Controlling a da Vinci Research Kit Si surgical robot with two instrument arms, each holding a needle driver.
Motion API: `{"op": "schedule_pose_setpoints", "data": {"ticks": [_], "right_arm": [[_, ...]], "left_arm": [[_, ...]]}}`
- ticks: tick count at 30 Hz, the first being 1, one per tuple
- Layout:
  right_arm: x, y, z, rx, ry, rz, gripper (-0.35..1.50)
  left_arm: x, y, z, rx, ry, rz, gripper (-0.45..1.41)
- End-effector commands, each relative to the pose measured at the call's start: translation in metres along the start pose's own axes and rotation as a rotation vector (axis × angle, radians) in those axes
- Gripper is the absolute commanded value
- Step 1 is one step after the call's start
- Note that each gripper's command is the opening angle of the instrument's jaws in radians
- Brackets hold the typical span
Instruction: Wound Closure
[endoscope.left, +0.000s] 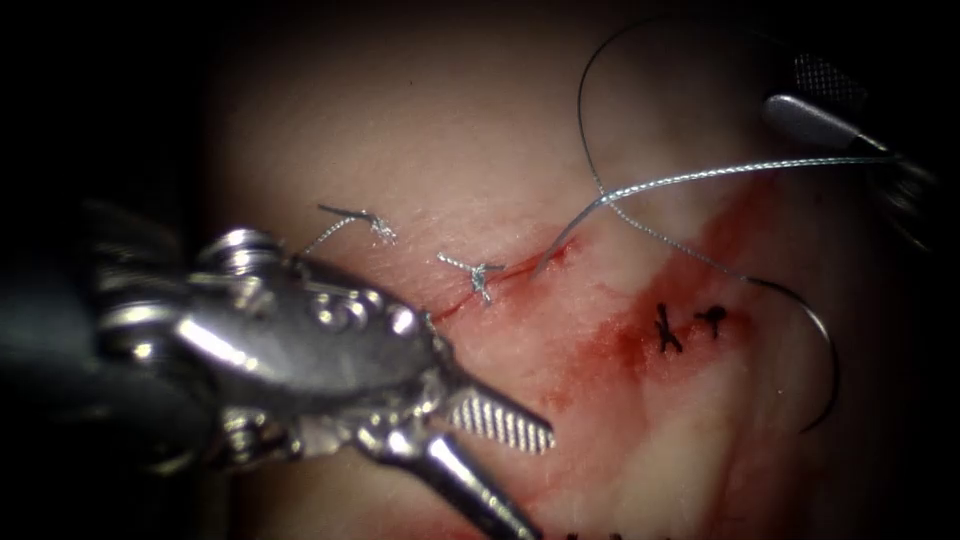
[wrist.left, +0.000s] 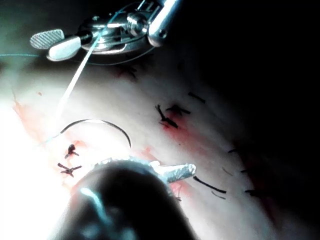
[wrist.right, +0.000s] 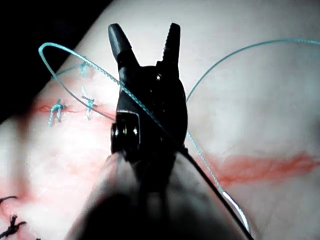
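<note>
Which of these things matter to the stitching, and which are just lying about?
In use: silvery braided thread, draped over open, empty right tool; thin curved steel needle, lying free on tissue right of the cut; open, empty left tool.
Lying about: black knotted thread ends; red fluid.

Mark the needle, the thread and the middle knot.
needle (endoscope.left: 825, 345), endoscope view, middle of its curve.
thread (endoscope.left: 720, 174), endoscope view, taut stretch toward the right tool.
middle knot (endoscope.left: 480, 277), endoscope view, on the cut.

Old dark stitch ends (endoscope.left: 668, 330) on surface
</note>
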Motion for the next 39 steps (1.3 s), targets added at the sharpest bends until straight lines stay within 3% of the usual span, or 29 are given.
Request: {"op": "schedule_pose_setpoints", "data": {"ticks": [1,5,6,7,10,11,13,14,16,18,19,23,24,26,27,32,39], "right_arm": [[-0.0004,-0.0005,0.0008,0.006,0.001,0.000,1.01],[-0.0005,-0.0010,0.0008,0.012,-0.001,0.000,1.01],[-0.0004,-0.0012,0.0007,0.012,-0.002,0.001,1.03],[-0.0004,-0.0012,0.0007,0.012,-0.002,0.001,1.03],[-0.0004,-0.0014,0.0006,0.011,-0.002,0.001,1.05],[-0.0004,-0.0015,0.0006,0.011,-0.002,0.001,1.05],[-0.0004,-0.0015,0.0006,0.011,-0.002,0.001,1.08],[-0.0004,-0.0015,0.0006,0.011,-0.002,0.001,1.08],[-0.0004,-0.0015,0.0005,0.012,-0.003,0.002,1.08],[-0.0004,-0.0015,0.0005,0.011,-0.003,0.002,1.08],[-0.0003,-0.0015,0.0004,0.012,-0.003,0.002,1.10],[-0.0003,-0.0016,0.0004,0.012,-0.003,0.002,1.10],[-0.0003,-0.0016,0.0004,0.012,-0.003,0.002,1.10],[-0.0003,-0.0016,0.0004,0.012,-0.003,0.002,1.10],[-0.0003,-0.0016,0.0003,0.012,-0.003,0.002,1.10],[-0.0003,-0.0016,0.0004,0.012,-0.003,0.002,1.10],[-0.0003,-0.0018,0.0003,0.011,-0.003,0.002,1.10]], "left_arm": [[0.0002,-0.0011,0.0016,0.032,0.018,-0.047,0.34],[0.0024,-0.0069,0.0071,0.165,0.196,-0.256,0.49],[0.0032,-0.0097,0.0089,0.208,0.275,-0.395,0.39],[0.0032,-0.0097,0.0089,0.208,0.275,-0.395,0.39],[0.0045,-0.0150,0.0118,0.304,0.324,-0.403,0.47],[0.0053,-0.0204,0.0142,0.335,0.338,-0.391,0.56],[0.0053,-0.0235,0.0156,0.313,0.362,-0.369,0.54],[0.0053,-0.0235,0.0156,0.313,0.362,-0.369,0.54],[0.0048,-0.0268,0.0178,0.246,0.398,-0.379,0.54],[0.0046,-0.0275,0.0185,0.218,0.415,-0.411,0.54],[0.0040,-0.0286,0.0199,0.151,0.459,-0.537,0.54],[0.0037,-0.0293,0.0213,0.065,0.490,-0.675,0.51],[0.0040,-0.0294,0.0220,0.002,0.501,-0.733,0.49],[0.0043,-0.0293,0.0222,-0.030,0.507,-0.740,0.46],[0.0055,-0.0289,0.0227,-0.143,0.522,-0.775,0.46],[0.0065,-0.0288,0.0237,-0.252,0.511,-0.877,0.46],[0.0058,-0.0300,0.0250,-0.254,0.494,-0.923,0.44]]}}
